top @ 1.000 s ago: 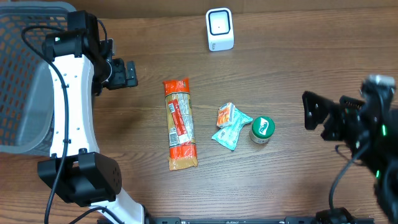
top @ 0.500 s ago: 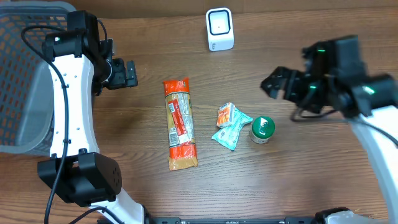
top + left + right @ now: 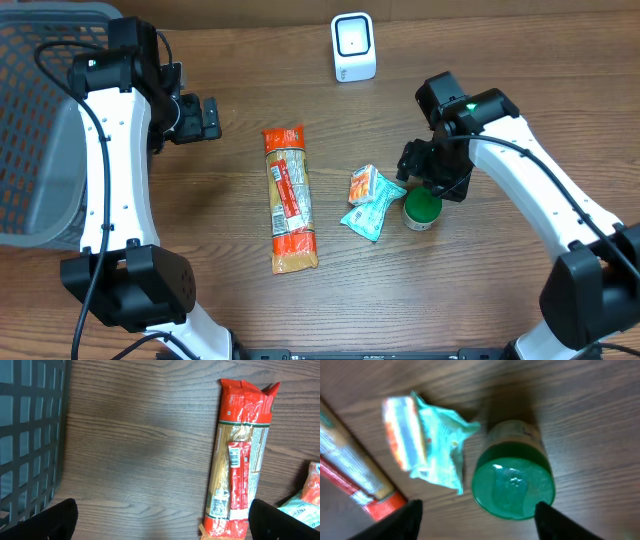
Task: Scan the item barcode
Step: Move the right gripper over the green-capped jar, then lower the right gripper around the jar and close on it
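Jar point(image 3: 421, 208) with the green lid stood upright on the worktop point(image 3: 520, 60), right of centre, just beside a crumpled teal snack packet point(image 3: 372, 203) on its left and well apart from the white scanner point(image 3: 353, 47) at the far edge. We judged the step in hand to be the reach for the pick: the right gripper point(image 3: 432, 178) hung directly over the jar, and in the right wrist view its fingers point(image 3: 395, 522) stood well apart, one on each side of the lid point(image 3: 514, 485), with nothing gripped as far as we could see. The left gripper point(image 3: 205, 118) was parked near the grey basket point(image 3: 40, 120), fingers spread wide and empty, looking down on the long pasta packet point(image 3: 240, 460). The jar's long axis ran vertically, lid up toward the overhead camera, so its side wall was mostly hidden from us and we could not find a barcode on it. We reckoned the next move called for lowering the fingers past the lid, closing them on the round body squarely enough that it would not twist out, and keeping clear of the snack packet, whose edge lay near the left-hand finger's path. After that, in our judgement, the jar would have to be lifted, carried toward the scanner and tipped or turned until its label faced the scanner's window, since an upright jar shows the scanner only whichever part of the wall happens to point that way.
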